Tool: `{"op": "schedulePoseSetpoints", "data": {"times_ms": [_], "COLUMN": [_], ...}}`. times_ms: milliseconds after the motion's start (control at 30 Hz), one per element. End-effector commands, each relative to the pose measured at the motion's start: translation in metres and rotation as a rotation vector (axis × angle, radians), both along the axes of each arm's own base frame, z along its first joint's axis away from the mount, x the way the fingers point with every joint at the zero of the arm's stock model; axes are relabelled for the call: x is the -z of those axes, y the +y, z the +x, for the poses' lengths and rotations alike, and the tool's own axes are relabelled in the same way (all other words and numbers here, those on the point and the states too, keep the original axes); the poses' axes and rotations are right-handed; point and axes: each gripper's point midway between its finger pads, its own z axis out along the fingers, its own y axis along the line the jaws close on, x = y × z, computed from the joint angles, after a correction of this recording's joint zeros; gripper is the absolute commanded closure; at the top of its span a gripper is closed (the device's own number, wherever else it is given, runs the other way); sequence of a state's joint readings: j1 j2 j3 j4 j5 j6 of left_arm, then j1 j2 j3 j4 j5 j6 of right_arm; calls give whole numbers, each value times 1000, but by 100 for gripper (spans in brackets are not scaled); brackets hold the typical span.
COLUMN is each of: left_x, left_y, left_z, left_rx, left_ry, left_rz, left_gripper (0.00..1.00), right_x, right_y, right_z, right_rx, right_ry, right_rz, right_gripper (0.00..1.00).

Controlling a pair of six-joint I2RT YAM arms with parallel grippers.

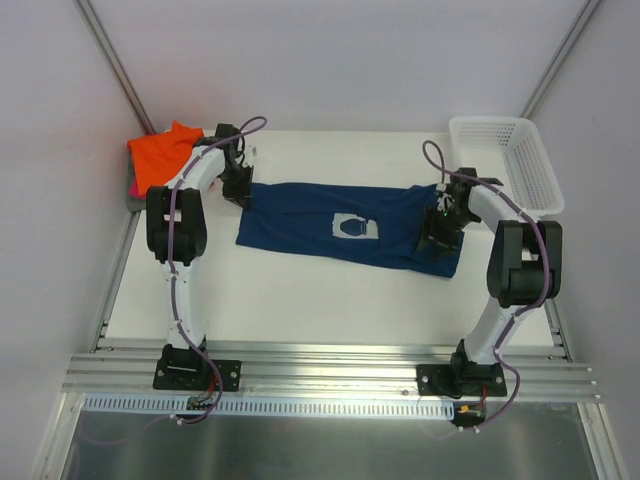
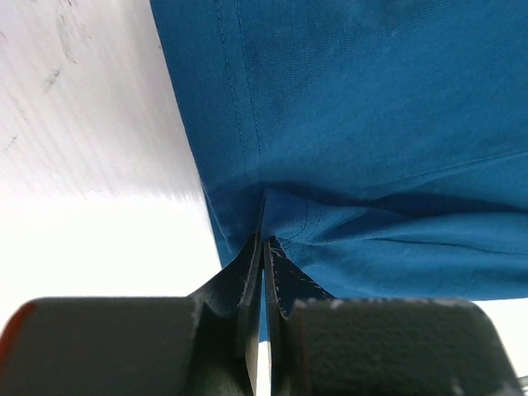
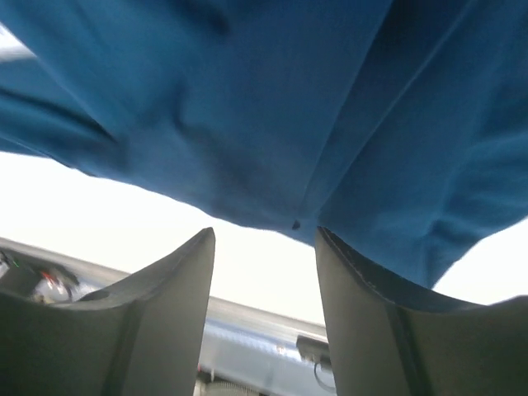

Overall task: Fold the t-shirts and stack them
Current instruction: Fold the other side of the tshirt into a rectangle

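A navy blue t-shirt point(image 1: 340, 228) with a pale square chest print lies stretched across the middle of the table. My left gripper point(image 1: 240, 193) is shut on its left edge; in the left wrist view the cloth point(image 2: 363, 124) is pinched into a fold between the closed fingers point(image 2: 285, 289). My right gripper point(image 1: 437, 232) sits over the shirt's right end, open. In the right wrist view its fingers point(image 3: 177, 289) stand apart with nothing between them, just short of the blue hem point(image 3: 272, 124). A folded bright orange t-shirt point(image 1: 165, 148) rests on a pile at the far left corner.
A white plastic lattice basket point(image 1: 507, 160) stands at the far right of the table. Pink and grey cloth edges point(image 1: 132, 190) show under the orange shirt. An aluminium rail point(image 1: 330, 370) runs along the near edge by the arm bases.
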State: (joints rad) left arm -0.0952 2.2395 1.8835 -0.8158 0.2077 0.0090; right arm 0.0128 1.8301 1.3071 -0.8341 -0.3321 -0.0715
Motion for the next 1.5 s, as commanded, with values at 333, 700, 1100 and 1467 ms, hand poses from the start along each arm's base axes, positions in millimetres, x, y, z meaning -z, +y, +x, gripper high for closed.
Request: {"op": "schedulePoseSetpoints", "data": {"times_ms": [333, 700, 1100, 1467], "left_x": [-9, -14, -17, -15], "left_y": [5, 2, 2, 3], "left_z": [8, 4, 3, -2], "left_rx": [-20, -46, -49, -50], "left_ry": [-21, -14, -21, -9], "left_rz": [-23, -44, -44, -40], "left_gripper": [100, 100, 100, 100], "right_x": [0, -2, 6, 17], "right_y": [31, 24, -8, -5], "right_z": [-19, -15, -20, -3], "right_rx": [-106, -117, -110, -127], "right_ry": [57, 43, 63, 43], "right_rz": [3, -37, -135, -116], "right_gripper": [59, 50, 52, 72]}}
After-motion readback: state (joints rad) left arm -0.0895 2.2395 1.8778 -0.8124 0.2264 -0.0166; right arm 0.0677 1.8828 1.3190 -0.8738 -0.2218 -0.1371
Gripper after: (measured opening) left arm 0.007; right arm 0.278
